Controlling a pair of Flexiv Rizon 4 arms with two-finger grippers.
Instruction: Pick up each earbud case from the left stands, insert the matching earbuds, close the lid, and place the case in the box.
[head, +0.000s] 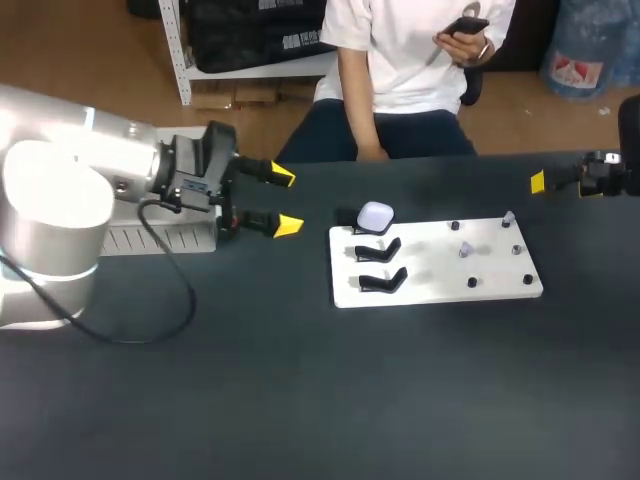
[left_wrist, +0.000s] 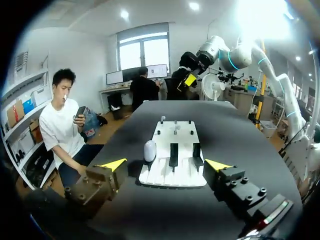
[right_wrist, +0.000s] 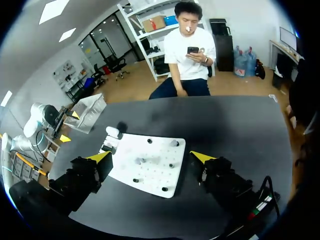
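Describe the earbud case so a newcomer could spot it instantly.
Find the white board in the middle of the black table. Along its end nearer the left gripper runs a row of black stands. The earbud case is the small rounded white shell on the stand farthest from the robot; the other two stands are bare black hooks.

One white board (head: 430, 275) lies on the table (head: 300, 400). It carries three black stands (head: 380, 283), one white earbud case (head: 375, 215) and six small pieces (head: 472, 283) at its right half. One box (head: 125, 240) sits far left.
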